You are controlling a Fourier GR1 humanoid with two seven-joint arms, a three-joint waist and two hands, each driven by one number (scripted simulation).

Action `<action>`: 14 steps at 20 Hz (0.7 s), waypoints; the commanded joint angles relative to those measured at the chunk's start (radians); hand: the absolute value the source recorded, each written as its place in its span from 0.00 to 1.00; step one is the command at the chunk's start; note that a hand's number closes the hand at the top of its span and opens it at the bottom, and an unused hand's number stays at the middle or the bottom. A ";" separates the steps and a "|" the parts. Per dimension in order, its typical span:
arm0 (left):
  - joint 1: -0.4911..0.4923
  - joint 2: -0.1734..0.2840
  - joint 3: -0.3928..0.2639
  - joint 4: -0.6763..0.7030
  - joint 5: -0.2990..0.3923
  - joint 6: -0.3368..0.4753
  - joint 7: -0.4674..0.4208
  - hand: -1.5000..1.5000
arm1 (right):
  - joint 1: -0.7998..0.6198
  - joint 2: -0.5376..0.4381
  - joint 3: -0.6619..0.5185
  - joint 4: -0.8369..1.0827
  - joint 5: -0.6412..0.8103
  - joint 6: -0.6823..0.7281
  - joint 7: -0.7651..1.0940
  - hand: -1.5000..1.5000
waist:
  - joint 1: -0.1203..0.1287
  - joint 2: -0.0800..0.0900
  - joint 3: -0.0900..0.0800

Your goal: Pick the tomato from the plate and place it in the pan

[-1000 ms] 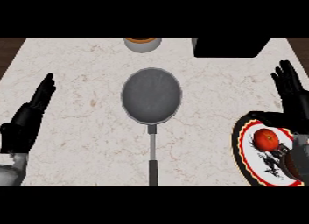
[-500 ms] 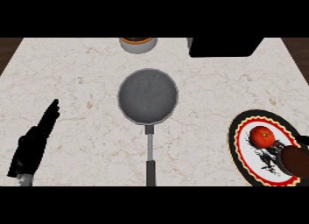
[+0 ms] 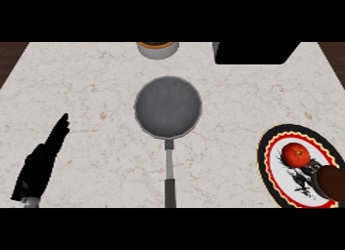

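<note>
- The tomato (image 3: 296,155) sits on the plate (image 3: 274,177), up toward the plate's far half, so it's still at its start spot and nothing is holding it. Pick not done yet, as far as this view goes.
- The plate is at the right side of the tabletop (image 3: 96,83), near the front edge, with a decorated rim and some dark print in the middle. A dark round brownish thing (image 3: 335,184) overlaps the plate's near right part, just beside the tomato; can't tell what it is, just that it's a separate thing lying on the plate.
- The right hand itself doesn't show, so no word on it.
- The pan (image 3: 167,106) lies in the middle of the tabletop, well apart from the plate, handle pointing toward the robot. Looks empty, so it's ready as the drop spot, and the tomato would have to travel left and away to reach it.
- The left hand (image 3: 43,162) is at the left edge, fingers straight and pressed together, pointing away, holding nothing. Looks like it's just parked out of the way, since the tomato is on the other side.
- Farther back there's a small bowl (image 3: 158,49) and a black box (image 3: 256,52) along the far edge, neither in the path.
</note>
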 commanded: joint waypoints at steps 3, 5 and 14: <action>-0.010 -0.015 -0.005 -0.036 -0.027 -0.002 0.049 0.50 | -0.098 -0.039 0.068 -0.061 -0.025 0.188 0.121 0.00 | 0.011 0.001 0.001; 0.019 -0.042 -0.008 -0.014 -0.039 -0.002 -0.001 0.50 | -0.173 -0.036 0.080 -0.031 -0.016 0.223 0.182 0.00 | 0.015 0.002 0.001; 0.017 -0.034 0.059 -0.004 -0.035 -0.071 -0.003 0.50 | -0.350 0.068 0.166 0.047 0.038 0.335 0.407 0.00 | 0.014 0.003 0.001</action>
